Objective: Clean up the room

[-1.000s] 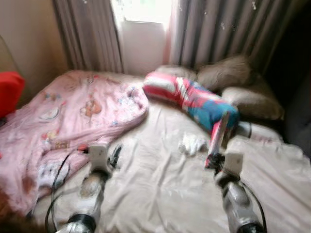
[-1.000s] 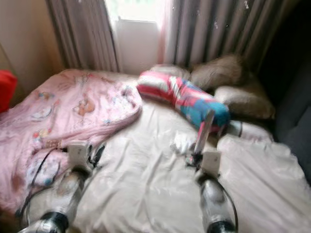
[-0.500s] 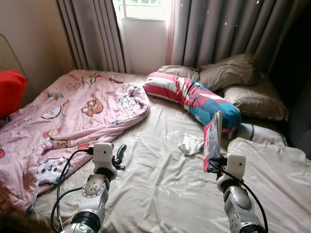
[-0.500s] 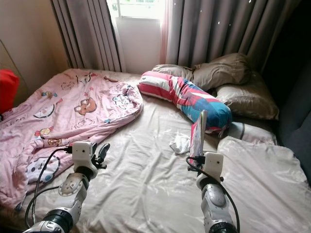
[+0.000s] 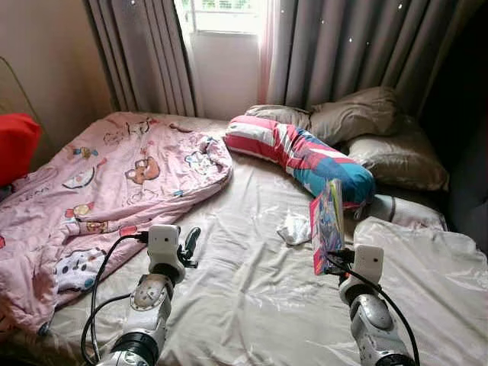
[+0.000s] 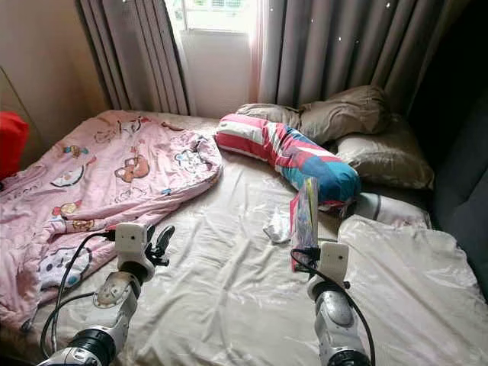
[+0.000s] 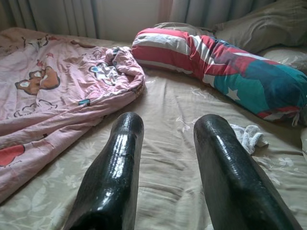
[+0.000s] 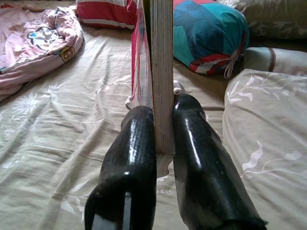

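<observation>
My right gripper is shut on the lower edge of a thin book with a pink and teal cover, held upright above the beige bed sheet. In the right wrist view the book stands edge-on between the two black fingers. My left gripper hovers low over the sheet, open and holding nothing; its wrist view shows its fingers apart. A small white cloth lies crumpled on the sheet just beyond the book.
A pink cartoon blanket is bunched over the bed's left half. A striped red, white and teal bolster and brown pillows lie at the head. Grey curtains flank the window. A red object sits at the far left.
The blur from one second ago is gone and the view has steadied. The book in my right gripper has turned slightly, showing more of its cover. My left arm holds its place.
</observation>
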